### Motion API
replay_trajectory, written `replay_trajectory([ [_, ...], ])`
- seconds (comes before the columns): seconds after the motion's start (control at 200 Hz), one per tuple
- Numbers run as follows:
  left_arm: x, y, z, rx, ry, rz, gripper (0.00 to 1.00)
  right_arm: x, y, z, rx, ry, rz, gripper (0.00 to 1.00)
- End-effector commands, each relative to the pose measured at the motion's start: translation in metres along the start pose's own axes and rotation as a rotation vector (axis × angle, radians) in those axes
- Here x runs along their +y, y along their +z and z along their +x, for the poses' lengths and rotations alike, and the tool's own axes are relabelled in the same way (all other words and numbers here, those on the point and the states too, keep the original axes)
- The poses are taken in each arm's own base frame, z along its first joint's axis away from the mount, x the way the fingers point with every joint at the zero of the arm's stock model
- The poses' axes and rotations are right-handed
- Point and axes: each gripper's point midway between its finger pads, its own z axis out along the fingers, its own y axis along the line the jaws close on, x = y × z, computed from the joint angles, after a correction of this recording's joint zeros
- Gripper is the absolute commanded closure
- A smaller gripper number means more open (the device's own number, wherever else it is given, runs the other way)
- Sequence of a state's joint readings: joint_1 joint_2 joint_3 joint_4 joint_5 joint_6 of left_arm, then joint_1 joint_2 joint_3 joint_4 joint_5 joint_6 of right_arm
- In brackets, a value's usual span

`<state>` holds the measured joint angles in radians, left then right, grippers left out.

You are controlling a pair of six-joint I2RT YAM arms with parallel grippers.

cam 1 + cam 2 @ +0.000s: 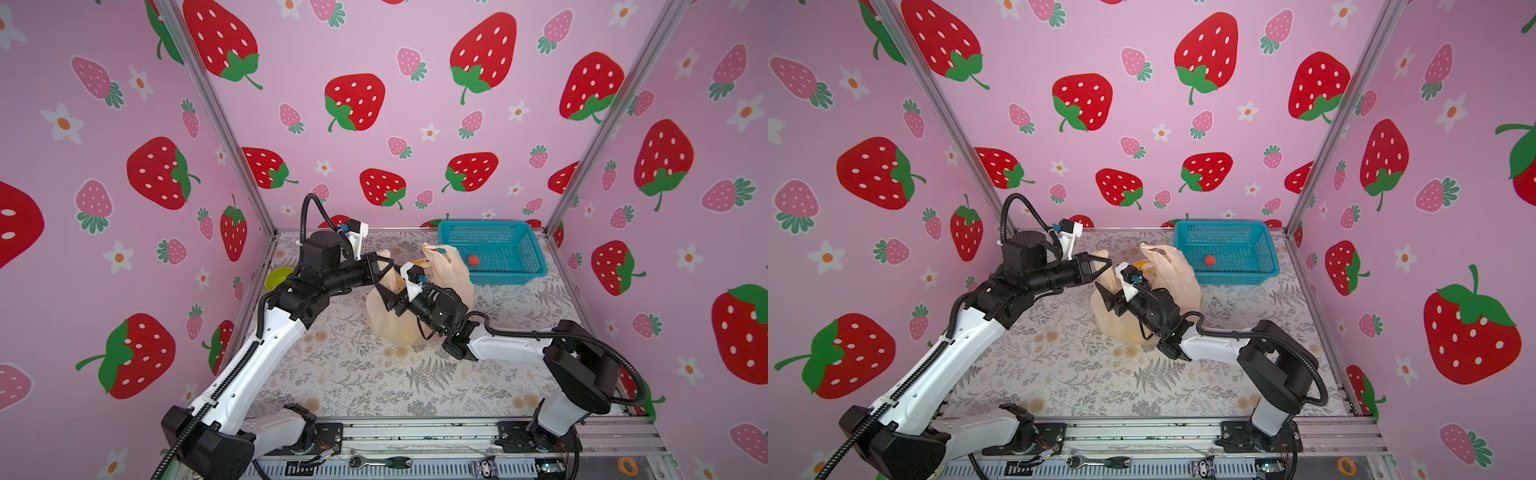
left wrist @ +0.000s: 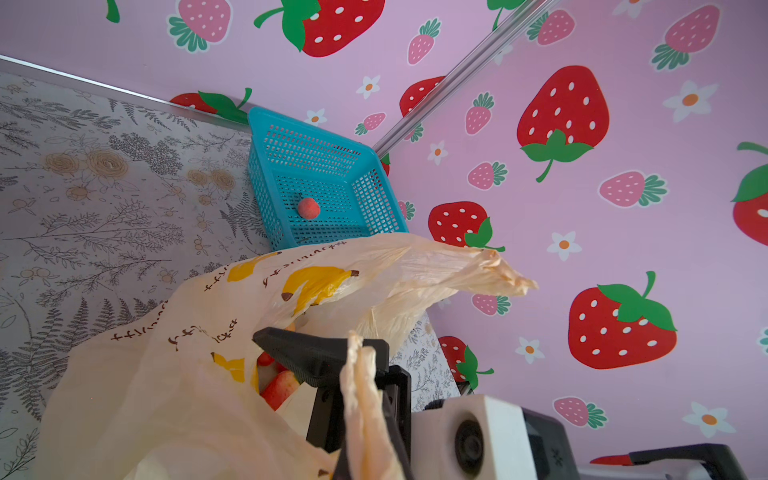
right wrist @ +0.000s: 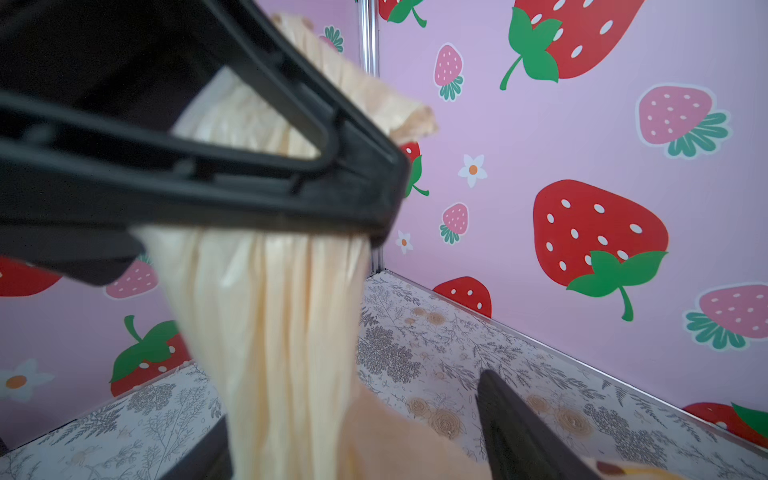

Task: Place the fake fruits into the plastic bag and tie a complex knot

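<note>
Bulging banana-printed peach bag [image 1: 451, 270], handle strips [image 2: 478, 266] apart.

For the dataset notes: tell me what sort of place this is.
Probably a robot lab booth: printed strawberry wall panels on aluminium posts, a floral tabletop, arms bolted to a metal rail.

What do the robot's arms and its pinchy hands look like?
The left arm and right arm have white shells and chunky black joints. A ribbed black cable loops along each. The left gripper and right gripper are black with pointy triangular fingers; a white camera box with a blue plug sits behind each.
</note>
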<state>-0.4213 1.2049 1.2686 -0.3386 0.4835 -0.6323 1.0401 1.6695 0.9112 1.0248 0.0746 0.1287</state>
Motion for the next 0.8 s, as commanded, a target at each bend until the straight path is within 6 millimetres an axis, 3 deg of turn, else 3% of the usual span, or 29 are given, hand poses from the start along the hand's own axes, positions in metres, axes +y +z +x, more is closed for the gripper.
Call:
replay_trajectory([
  [0.0,-0.019,-0.006,-0.016,-0.041,0.032,0.052,1.00,0.007,0.016,-0.009,-0.017,0.046,-0.035,0.29],
  [0.08,-0.019,-0.007,-0.017,-0.043,0.029,0.054,1.00,-0.002,0.024,0.000,-0.003,0.106,0.023,0.41],
  [0.16,-0.020,-0.008,-0.017,-0.048,0.028,0.054,1.00,-0.011,0.024,0.025,0.053,0.138,0.090,0.52],
  [0.24,-0.020,-0.010,-0.017,-0.054,0.030,0.052,1.00,-0.015,0.016,0.054,0.112,0.142,0.136,0.56],
  [0.33,-0.019,-0.011,-0.019,-0.063,0.030,0.054,1.00,-0.018,0.007,0.073,0.152,0.142,0.158,0.59],
  [0.39,-0.018,-0.011,-0.021,-0.063,0.026,0.056,1.00,-0.019,0.003,0.071,0.151,0.124,0.162,0.60],
  [0.51,-0.013,-0.010,-0.023,-0.060,0.020,0.048,1.00,-0.019,-0.001,0.047,0.124,0.058,0.149,0.59],
  [0.585,-0.011,-0.008,-0.023,-0.055,0.019,0.045,1.00,-0.014,-0.001,0.034,0.123,0.018,0.118,0.49],
  [0.655,-0.009,-0.008,-0.022,-0.051,0.022,0.040,1.00,-0.010,-0.001,0.025,0.137,-0.009,0.095,0.33],
  [0.795,-0.006,-0.007,-0.023,-0.051,0.022,0.032,1.00,-0.005,-0.005,0.009,0.182,-0.045,0.054,0.23],
])
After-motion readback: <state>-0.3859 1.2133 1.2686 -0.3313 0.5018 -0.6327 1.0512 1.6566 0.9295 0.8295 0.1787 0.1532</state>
